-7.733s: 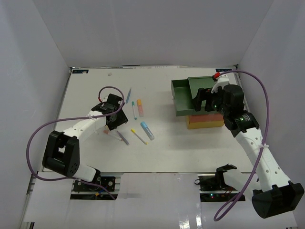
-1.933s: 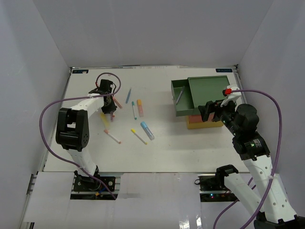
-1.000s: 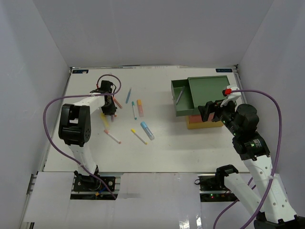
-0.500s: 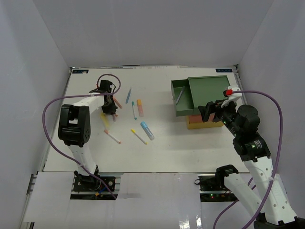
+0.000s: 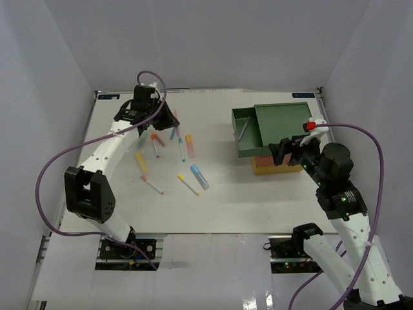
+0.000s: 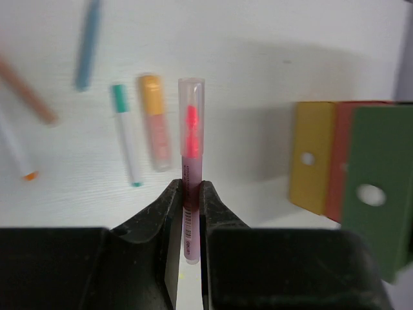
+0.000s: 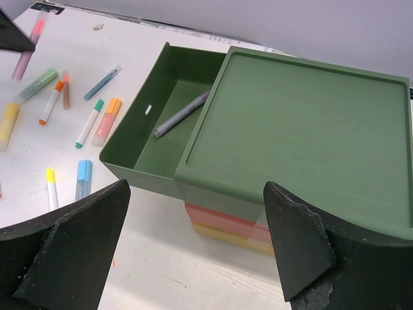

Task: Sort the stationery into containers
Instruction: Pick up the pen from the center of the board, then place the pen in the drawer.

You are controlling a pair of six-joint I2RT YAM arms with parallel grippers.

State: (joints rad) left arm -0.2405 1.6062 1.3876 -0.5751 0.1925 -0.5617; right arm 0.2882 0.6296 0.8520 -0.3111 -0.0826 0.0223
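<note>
Left wrist view shows left fingers point(image 6: 161, 208) clamping pink marker point(image 6: 191, 158), unclear from above; right fingers point(image 7: 74, 242) wide

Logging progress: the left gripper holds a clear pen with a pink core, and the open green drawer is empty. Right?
The green drawer is not empty: the right wrist view shows a grey pen lying in it. The left gripper does hold the clear pen.

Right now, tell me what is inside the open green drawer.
One slim grey pen lies diagonally in the shallow green drawer; nothing else shows. The drawer's rear sits under the box's flat green top, hidden.
</note>
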